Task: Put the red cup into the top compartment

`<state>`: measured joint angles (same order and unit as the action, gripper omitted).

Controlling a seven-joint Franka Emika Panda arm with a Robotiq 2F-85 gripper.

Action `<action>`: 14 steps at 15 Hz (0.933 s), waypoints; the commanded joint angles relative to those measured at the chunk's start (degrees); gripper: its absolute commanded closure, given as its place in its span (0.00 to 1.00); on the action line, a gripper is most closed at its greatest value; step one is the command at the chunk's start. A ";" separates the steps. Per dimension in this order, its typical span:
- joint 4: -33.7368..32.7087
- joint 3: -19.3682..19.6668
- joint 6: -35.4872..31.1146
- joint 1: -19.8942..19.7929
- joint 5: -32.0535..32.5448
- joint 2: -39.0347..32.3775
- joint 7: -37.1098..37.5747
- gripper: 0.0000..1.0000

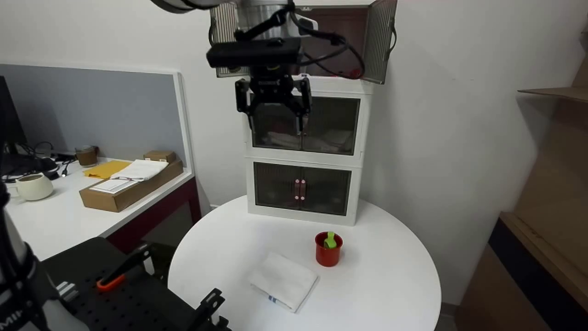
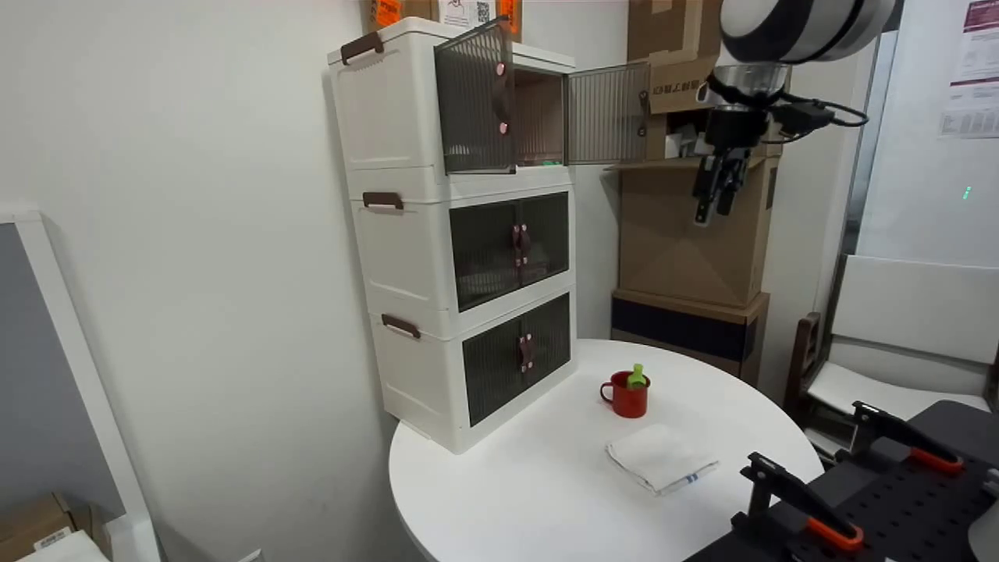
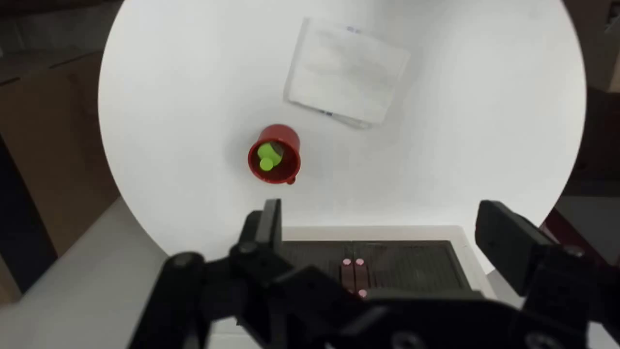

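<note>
The red cup (image 1: 327,257) stands upright on the round white table, with a green thing sticking out of it. It also shows in an exterior view (image 2: 629,402), handle toward the cabinet, and in the wrist view (image 3: 280,133). The top compartment (image 2: 538,117) is the uppermost box of the white cabinet. Both its ribbed doors stand open, and its brownish inside also shows in an exterior view (image 1: 337,23), partly behind the arm. My gripper (image 1: 275,127) is open and empty, high above the table and apart from the cup. Its spread fingers show in the wrist view (image 3: 380,204).
A folded white cloth (image 1: 285,281) lies beside the cup. The two lower cabinet boxes (image 2: 511,250) have shut dark doors. The open doors (image 2: 472,101) (image 2: 607,113) jut out at the top. Cardboard boxes (image 2: 687,234) stand beyond the table. Clamps (image 2: 804,499) sit on the black robot stand.
</note>
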<state>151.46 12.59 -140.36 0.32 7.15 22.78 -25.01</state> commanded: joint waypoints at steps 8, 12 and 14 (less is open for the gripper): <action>-23.60 -7.48 -17.59 -1.65 -24.72 -39.75 -24.57 0.00; -32.23 -12.05 -21.60 -7.02 -18.86 -53.33 -20.27 0.00; -35.66 -12.78 -22.33 -8.25 -15.57 -58.67 -18.04 0.00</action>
<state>122.73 1.73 -161.11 -5.39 -12.77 -27.25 -46.33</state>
